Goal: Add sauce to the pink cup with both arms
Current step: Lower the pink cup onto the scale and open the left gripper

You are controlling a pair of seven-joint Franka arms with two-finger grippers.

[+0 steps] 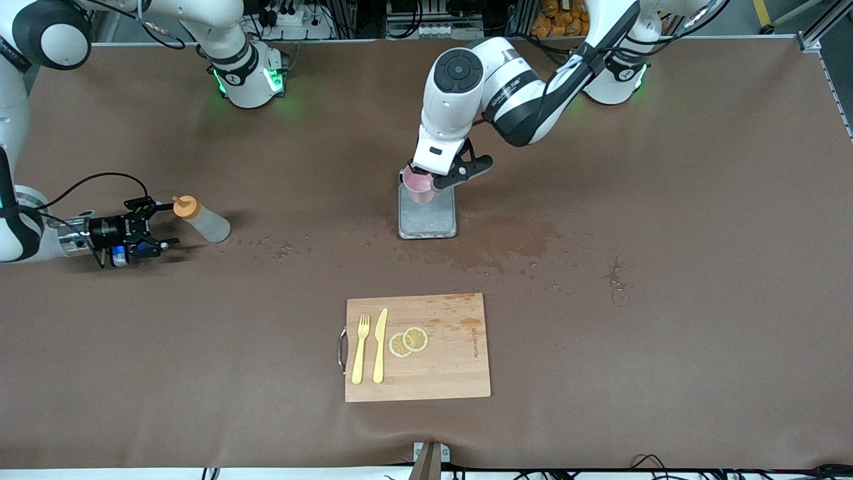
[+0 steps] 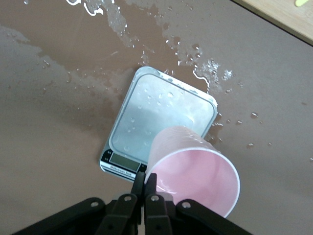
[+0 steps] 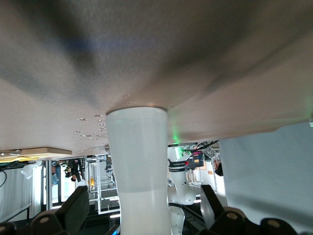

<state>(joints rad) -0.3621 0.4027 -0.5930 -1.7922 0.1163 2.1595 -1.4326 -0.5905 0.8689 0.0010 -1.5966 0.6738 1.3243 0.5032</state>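
We count two arms at the brown bench (image 1: 666,300). Starting at the right arm's end, the right gripper (image 1: 162,224) lies low and sideways just above the bench, its fingers (image 1: 144,203) spread wide. One squeeze bottle (image 1: 202,220), translucent with an orange nozzle cap (image 1: 186,207), stands on the bench with its cap end between those open fingers; in the right wrist view its pale body (image 3: 138,171) fills the gap between the two fingertips, and we cannot tell whether either pad touches it.

Toward the middle, the left gripper (image 1: 436,185) hangs over one grey scale (image 1: 427,217). Its fingers (image 2: 145,188) are pinched fully together on the rim of the one pink cup (image 2: 193,175), which is tilted and held above the scale plate, at the plate's edge nearest the arms' bases. The left wrist view shows the cup empty, its mouth turned toward the camera, and the scale's plate (image 2: 161,117) dotted with water drops, its display strip just beside the fingertips. Wet patches darken the bench around the scale.

Nearest the front camera lies one wooden cutting board (image 1: 453,373) with a metal handle. On it we count one yellow fork (image 1: 360,349), one yellow knife (image 1: 380,345), and two lemon slices (image 1: 408,341), overlapping.
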